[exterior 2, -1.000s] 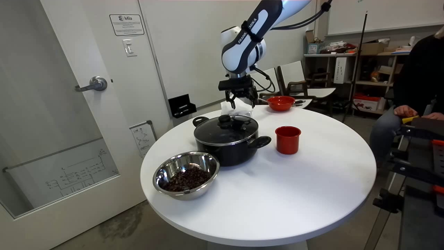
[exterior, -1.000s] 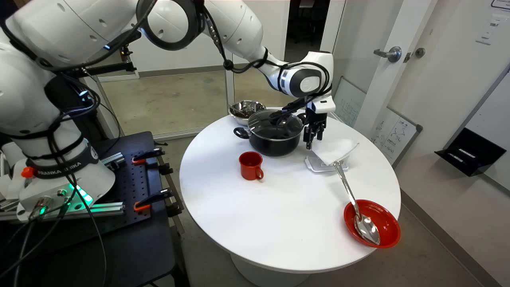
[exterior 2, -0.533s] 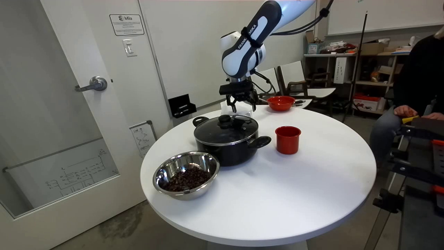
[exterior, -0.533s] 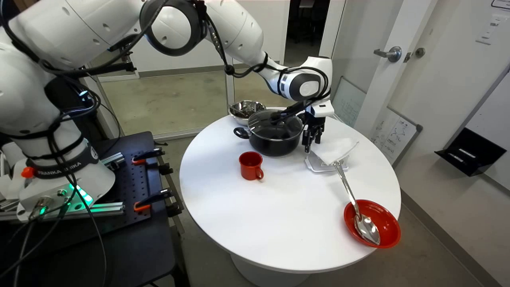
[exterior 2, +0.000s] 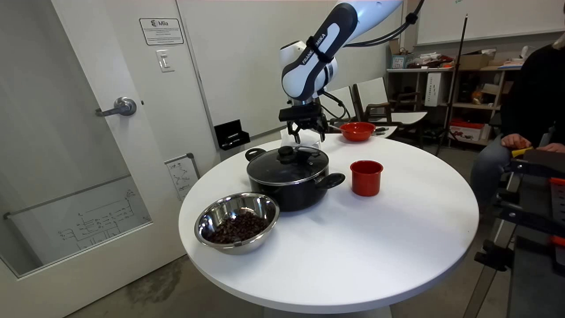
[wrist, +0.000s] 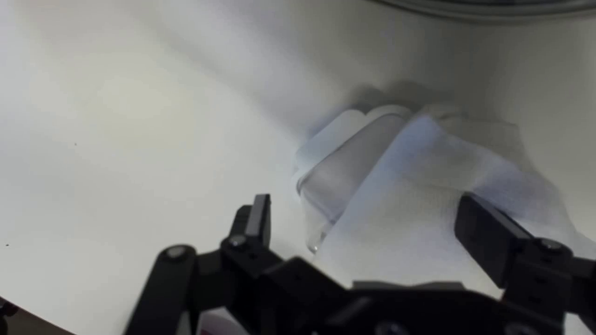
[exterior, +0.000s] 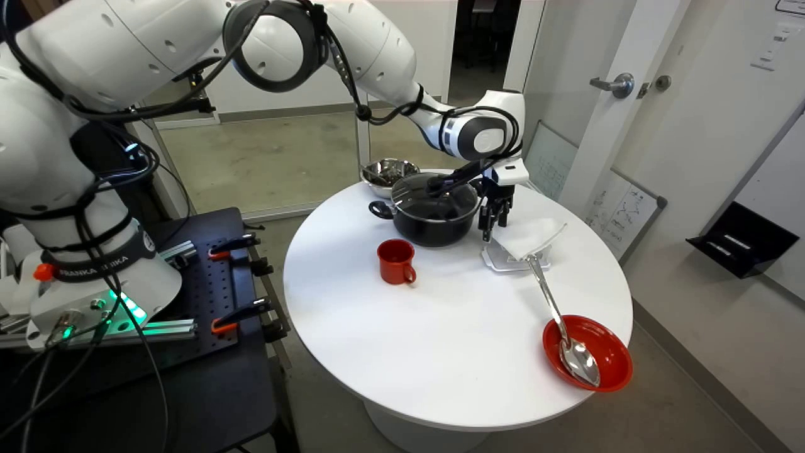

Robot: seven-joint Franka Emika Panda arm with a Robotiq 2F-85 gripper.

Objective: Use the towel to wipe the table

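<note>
A white towel [exterior: 528, 236] lies draped over a clear plastic container [exterior: 501, 262] on the round white table [exterior: 402, 352]. In the wrist view the towel [wrist: 396, 228] spreads between and under the fingers, and the container [wrist: 349, 170] shows beside it. My gripper [exterior: 495, 230] points down at the towel's pot-side edge, fingers wide apart and holding nothing. In an exterior view the gripper [exterior 2: 310, 140] hangs behind the pot, with part of the towel [exterior 2: 310, 136] behind its fingers. In the wrist view the gripper [wrist: 365, 200] has one finger over the towel and one outside it. Contact cannot be told.
A black lidded pot [exterior: 434, 220] stands close beside the gripper. A red mug [exterior: 396, 262] is near the pot. A metal spoon [exterior: 546, 294] runs from the towel into a red bowl [exterior: 613, 355] at the table edge. A steel bowl [exterior 2: 237, 225] holds dark pieces.
My gripper has lowered slightly toward the towel, mostly in the first half second, and has hardly moved since. The fingers stay apart. The towel and other objects have not moved.
</note>
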